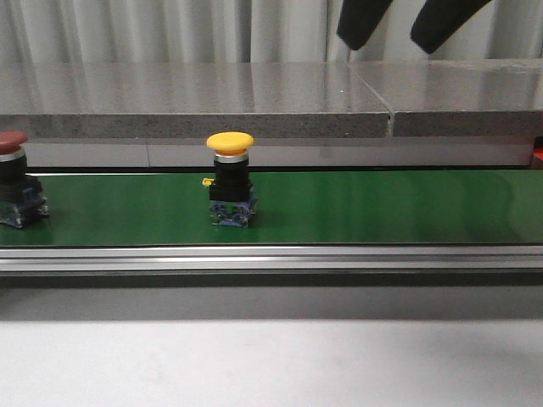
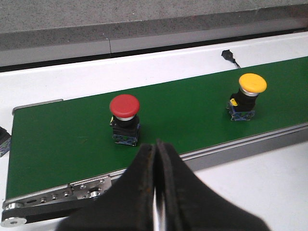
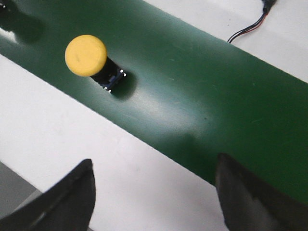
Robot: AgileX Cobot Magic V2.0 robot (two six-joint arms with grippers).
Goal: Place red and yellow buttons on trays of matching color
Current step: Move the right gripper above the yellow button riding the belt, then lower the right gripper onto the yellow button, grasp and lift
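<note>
A yellow button [image 1: 230,142], mushroom-capped on a black and blue base, stands upright near the middle of a green conveyor belt [image 1: 382,208] in the front view, with a red button [image 1: 12,140] of the same build at its nine o'clock, cut off by the frame edge. Only the left wrist view shows the red button whole, standing near the belt's end roller, and it shows the left pincer [image 2: 157,192] hovering high above the bench, its two dark fingers pressed together and gripping nothing. The front view does not show that pincer at all. The right pincer [image 1: 413,24] appears in the front view only as two dark fingertips at about one o'clock from the yellow button, high above the belt; the right wrist view looks straight down on the yellow cap and shows this pincer spread wide and empty. Both wrist views also show a thin cable [image 3: 250,24] lying beyond the belt. The belt sits on a white bench [image 1: 271,365], with a grey stone ledge [image 1: 195,97] and pale curtains [image 1: 170,30] behind it. Only the edge of a red tray is visible, at the front view's right edge.
</note>
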